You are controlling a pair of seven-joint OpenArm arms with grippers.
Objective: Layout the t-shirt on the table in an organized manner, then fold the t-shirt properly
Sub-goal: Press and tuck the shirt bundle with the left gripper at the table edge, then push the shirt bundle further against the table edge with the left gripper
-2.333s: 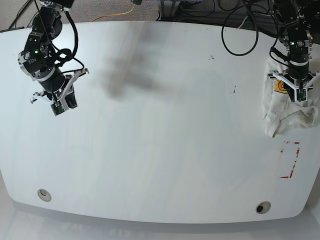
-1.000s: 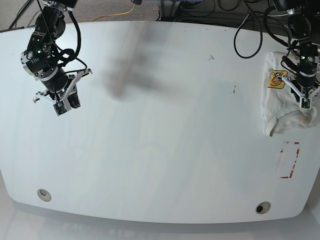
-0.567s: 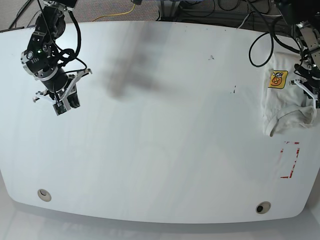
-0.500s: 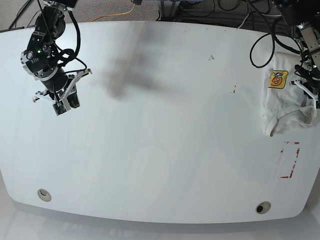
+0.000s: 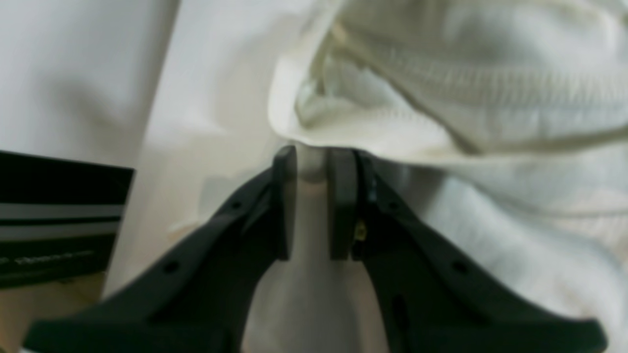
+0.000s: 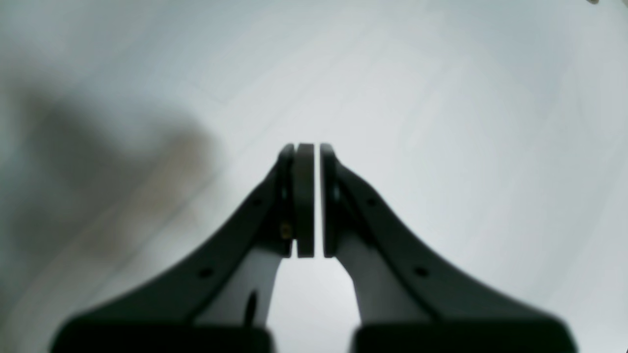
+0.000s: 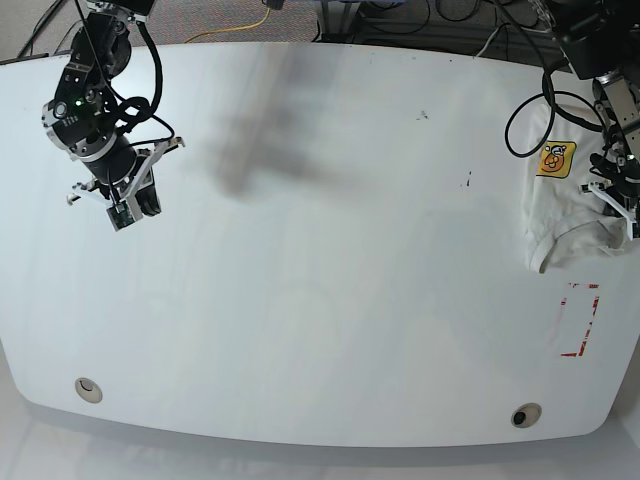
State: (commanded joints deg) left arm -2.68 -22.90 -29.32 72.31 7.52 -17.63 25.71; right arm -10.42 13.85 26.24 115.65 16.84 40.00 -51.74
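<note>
- Spanning the base view, the large glossy white table (image 7: 330,260) carries a red-outlined rectangle mark (image 7: 581,320) near its right edge.
- The crumpled cream cotton t-shirt (image 7: 565,215) lies bunched just above that mark.
- The left gripper (image 5: 314,196), jaws nearly together, sits at a shirt hem.
- The right gripper (image 6: 308,196), pressed almost together, holds nothing far across the table.

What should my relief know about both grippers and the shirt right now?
Left gripper: nearly shut, a narrow gap between the jaws, tips at a hem of the t-shirt; a grip on cloth cannot be confirmed.
Right gripper: shut, empty, above bare table.
The shirt lies bunched at the table's edge on the left arm's side, graphic showing.
Done: nothing laid out.
Left: spread it flat, then fold.
</note>
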